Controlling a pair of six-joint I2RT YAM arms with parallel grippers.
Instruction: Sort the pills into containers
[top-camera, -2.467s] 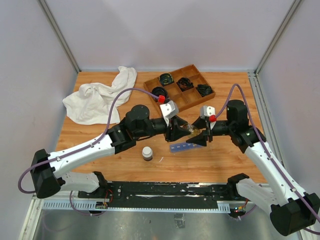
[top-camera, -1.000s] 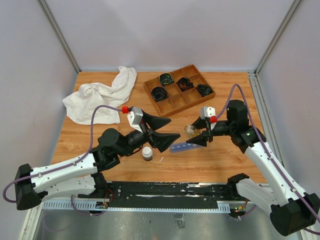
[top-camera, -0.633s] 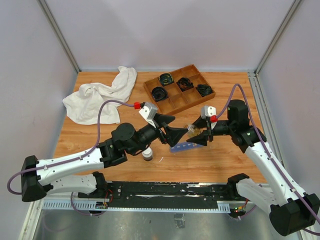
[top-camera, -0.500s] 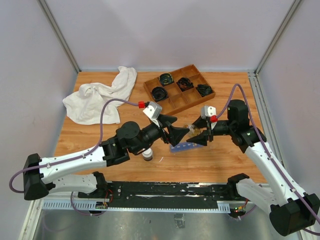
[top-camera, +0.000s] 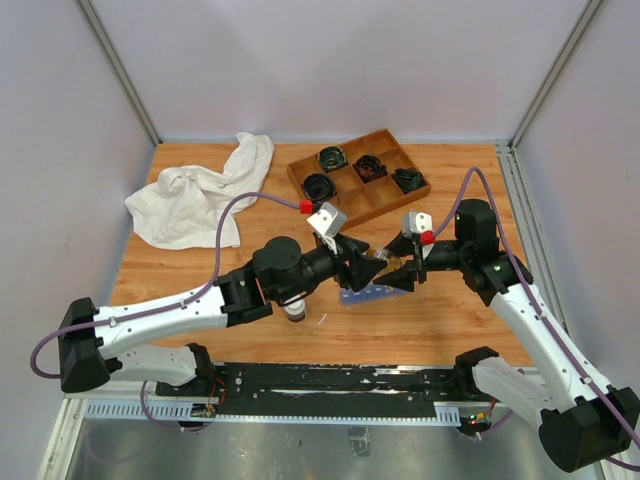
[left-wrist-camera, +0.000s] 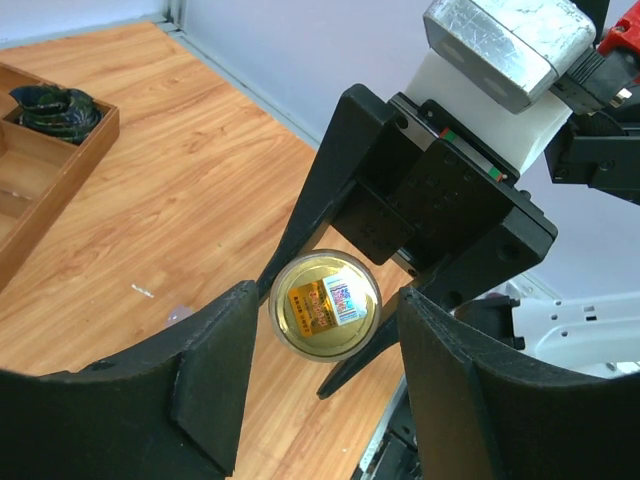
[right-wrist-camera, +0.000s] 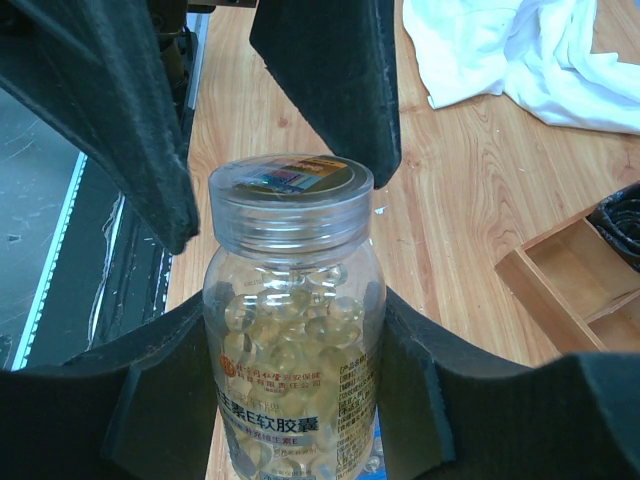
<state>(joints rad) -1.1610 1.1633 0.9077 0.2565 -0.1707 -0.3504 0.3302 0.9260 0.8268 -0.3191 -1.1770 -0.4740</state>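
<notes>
Right gripper (right-wrist-camera: 292, 345) clamps the bottle (right-wrist-camera: 290, 430): light, slick, rigid plastic, soft pills (right-wrist-camera: 280, 320) loose inside. Left gripper (left-wrist-camera: 325, 310) straddles its cap (left-wrist-camera: 325, 300), jaws not touching; grip the cap's rim.

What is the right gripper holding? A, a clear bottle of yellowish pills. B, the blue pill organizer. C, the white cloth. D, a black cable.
A: the right gripper clasps the clear bottle from both sides, yellowish pills visible inside.

The organizer strip (top-camera: 365, 293) lies at the centre of the table (top-camera: 180, 268), with the capped bottle (top-camera: 294, 310) to its left. The cloth (top-camera: 200, 195) lies far left, and the divided tray (top-camera: 378, 198) sits to its right, behind the strip.
</notes>
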